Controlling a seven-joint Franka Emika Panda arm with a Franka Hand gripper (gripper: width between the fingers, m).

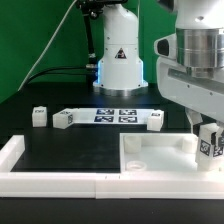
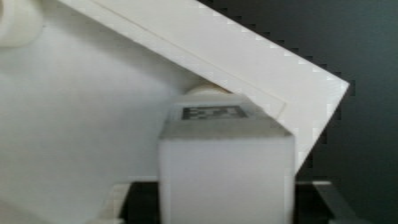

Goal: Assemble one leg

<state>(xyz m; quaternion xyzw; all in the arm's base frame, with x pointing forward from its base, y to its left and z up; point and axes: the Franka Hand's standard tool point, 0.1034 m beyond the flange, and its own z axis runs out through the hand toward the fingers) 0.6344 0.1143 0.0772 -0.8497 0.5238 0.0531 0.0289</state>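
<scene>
My gripper (image 1: 206, 138) is shut on one leg (image 1: 209, 144), a small white block with a black-and-white marker on its side. It holds the leg upright at the corner of the large white square panel (image 1: 158, 156) on the exterior view's right. In the wrist view the leg (image 2: 222, 150) fills the space between the jaws of my gripper (image 2: 222, 206), and its marked end sits against the panel's (image 2: 107, 110) corner edge. I cannot tell whether the leg's end is in a corner hole.
Three more legs lie on the black table: two (image 1: 40, 116) (image 1: 63, 120) on the exterior view's left and one (image 1: 156, 120) by the marker board (image 1: 112, 116). A white L-shaped fence (image 1: 50, 168) runs along the front. The robot base (image 1: 118, 60) stands behind.
</scene>
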